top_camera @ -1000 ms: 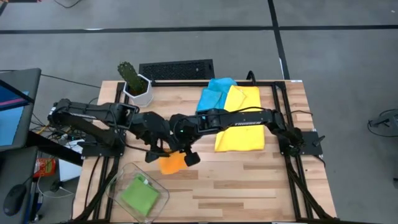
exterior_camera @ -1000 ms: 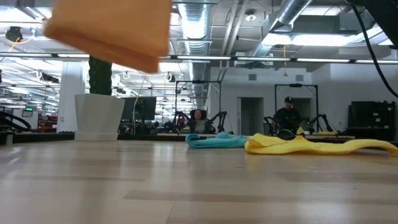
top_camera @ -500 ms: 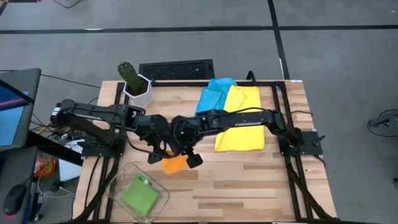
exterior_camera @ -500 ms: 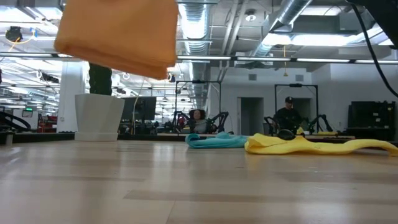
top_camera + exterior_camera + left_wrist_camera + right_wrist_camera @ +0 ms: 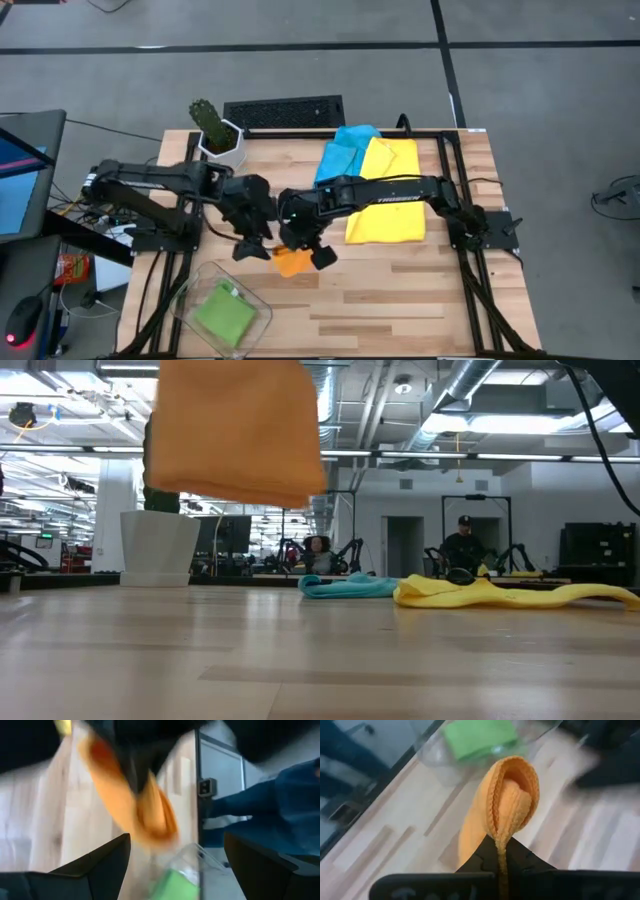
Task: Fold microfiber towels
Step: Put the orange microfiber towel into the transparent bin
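High view, left to right: a folded green towel [image 5: 224, 312] already sits in the clear bin [image 5: 192, 284] at the table's near-left corner, so one of four looks done. Just up from it, the left gripper [image 5: 252, 243] hangs over the wood with its fingers spread wide, holding nothing, right beside the orange towel [image 5: 293, 261]. That orange towel hangs in the air, clamped in the right gripper [image 5: 305, 250], fingers pinched tight on its top edge. The low view shows it well clear of the tabletop. The right wrist view looks past it to the bin and green towel beyond. Further right, the light blue towel [image 5: 345, 148] and yellow towel [image 5: 388, 190] lie loose and overlapping at the far side, not yet folded. Most of the job is left.
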